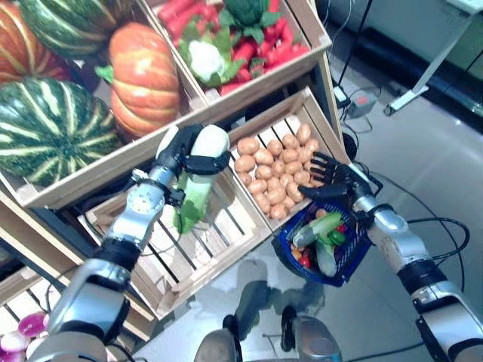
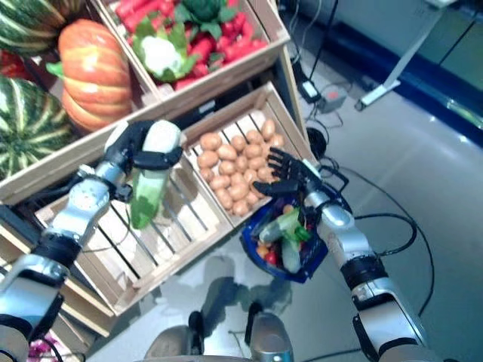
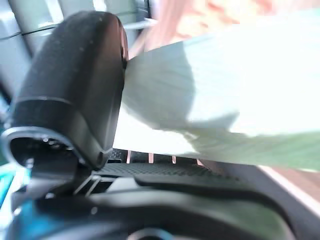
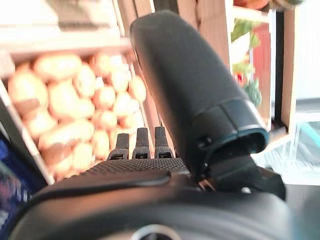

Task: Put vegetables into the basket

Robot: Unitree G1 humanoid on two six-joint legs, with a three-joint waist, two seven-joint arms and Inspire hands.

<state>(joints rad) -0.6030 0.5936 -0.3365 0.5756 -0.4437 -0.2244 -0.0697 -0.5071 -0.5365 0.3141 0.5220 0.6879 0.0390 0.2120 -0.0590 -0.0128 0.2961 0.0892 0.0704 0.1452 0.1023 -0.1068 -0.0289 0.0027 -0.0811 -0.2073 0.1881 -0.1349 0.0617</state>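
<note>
Left hand (image 1: 190,153) clamped round a pale cabbage (image 1: 198,190) above the slatted crate (image 1: 181,249), right hand (image 1: 332,175) straight-fingered over the potatoes (image 1: 275,175) with the blue basket (image 1: 332,260) hung beneath its wrist: best carried right, lowered over the rim, then released.

Left hand (image 1: 190,151) raised, fingers curled (gripping), right hand (image 1: 337,178) outstretched, fingers straight
</note>
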